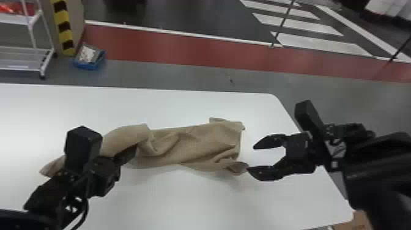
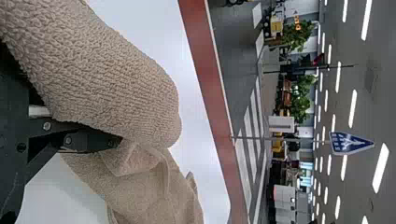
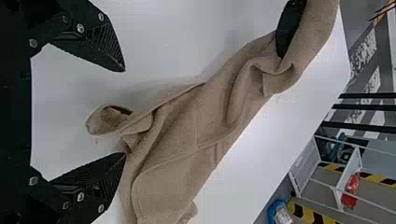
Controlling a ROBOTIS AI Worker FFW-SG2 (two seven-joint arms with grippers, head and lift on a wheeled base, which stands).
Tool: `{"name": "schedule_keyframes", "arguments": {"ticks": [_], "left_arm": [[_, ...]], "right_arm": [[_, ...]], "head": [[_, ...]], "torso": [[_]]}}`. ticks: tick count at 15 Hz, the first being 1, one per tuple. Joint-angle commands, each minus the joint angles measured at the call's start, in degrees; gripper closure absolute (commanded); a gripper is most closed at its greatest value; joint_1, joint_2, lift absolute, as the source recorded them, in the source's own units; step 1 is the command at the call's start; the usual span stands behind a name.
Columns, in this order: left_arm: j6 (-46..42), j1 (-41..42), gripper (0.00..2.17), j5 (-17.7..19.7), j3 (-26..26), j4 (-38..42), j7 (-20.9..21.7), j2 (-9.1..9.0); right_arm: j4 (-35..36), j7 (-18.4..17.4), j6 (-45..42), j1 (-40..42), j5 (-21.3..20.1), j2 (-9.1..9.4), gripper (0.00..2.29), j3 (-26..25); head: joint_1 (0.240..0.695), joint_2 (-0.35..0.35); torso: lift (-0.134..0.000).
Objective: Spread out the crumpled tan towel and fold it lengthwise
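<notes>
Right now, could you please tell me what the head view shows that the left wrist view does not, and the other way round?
From the head view: the right gripper, open near the towel's end, plus the white rack, striped post and blue box beyond the table.

From the left wrist view: the blue sign, ceiling lights and plants.

Shared by both: the rumpled towel, the table, the left gripper at the towel, and the red floor strip.
</notes>
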State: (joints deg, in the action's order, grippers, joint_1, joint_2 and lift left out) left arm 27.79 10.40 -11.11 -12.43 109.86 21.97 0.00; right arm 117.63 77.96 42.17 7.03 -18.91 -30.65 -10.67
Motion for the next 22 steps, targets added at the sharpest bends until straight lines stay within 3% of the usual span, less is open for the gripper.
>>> {"name": "schedule_keyframes", "arguments": {"ticks": [1, 6, 10, 11, 14, 15, 18, 20, 21, 22], "left_arm": [[0.1, 0.1, 1.38, -0.1, 0.0, 0.0, 0.0, -0.15], [0.3, 0.3, 1.38, -0.1, 0.0, 0.0, 0.0, -0.15], [0.1, 0.2, 1.38, -0.1, 0.1, 0.0, 0.0, -0.15], [0.1, 0.1, 1.38, -0.1, 0.1, 0.0, 0.0, -0.15], [0.1, -0.2, 1.38, -0.1, 0.2, 0.0, -0.1, -0.15], [0.1, -0.1, 1.38, -0.1, 0.9, 0.0, -0.1, -0.15], [0.1, -0.2, 1.38, 0.6, 1.4, 0.0, -0.1, -0.15], [0.1, -0.2, 1.38, 0.7, 1.5, 0.0, -0.1, -0.15], [0.1, -0.2, 1.38, 0.7, 1.5, 0.0, -0.1, -0.15], [0.1, -0.3, 1.38, 0.7, 1.5, -0.1, -0.1, -0.15]], "right_arm": [[-2.6, 0.4, -0.9, -0.3, -2.0, 0.06, 0.29, 1.5], [-11.2, 0.4, -4.6, -5.0, -5.6, 1.03, 0.35, 6.5], [-16.2, 0.4, -7.8, -8.1, -5.7, 1.82, 0.54, 7.2], [-16.8, 0.4, -9.3, -8.3, -5.4, 1.91, 0.79, 7.2], [-17.1, 0.4, -15.5, -8.3, -4.7, 1.91, 1.86, 5.7], [-17.1, 0.4, -20.1, -8.2, -4.3, 2.0, 2.08, 4.3], [-17.9, 0.4, -23.7, -8.3, -4.4, 1.56, 2.26, 2.1], [-18.6, 0.4, -22.7, -8.5, -4.4, 1.38, 2.25, 1.9], [-18.6, 0.4, -18.1, -8.6, -3.9, 1.56, 2.05, 1.9], [-18.5, 0.4, -17.1, -8.4, -3.2, 1.91, 1.65, 1.5]], "head": [[0.695, -0.307], [0.695, -0.31], [0.695, -0.303], [0.695, -0.302], [0.695, -0.297], [0.695, -0.295], [0.695, -0.285], [0.695, -0.288], [0.695, -0.291], [0.695, -0.297]], "torso": [[-0.12], [-0.12], [-0.12], [-0.12], [-0.12], [-0.12], [-0.12], [-0.12], [-0.12], [-0.12]]}}
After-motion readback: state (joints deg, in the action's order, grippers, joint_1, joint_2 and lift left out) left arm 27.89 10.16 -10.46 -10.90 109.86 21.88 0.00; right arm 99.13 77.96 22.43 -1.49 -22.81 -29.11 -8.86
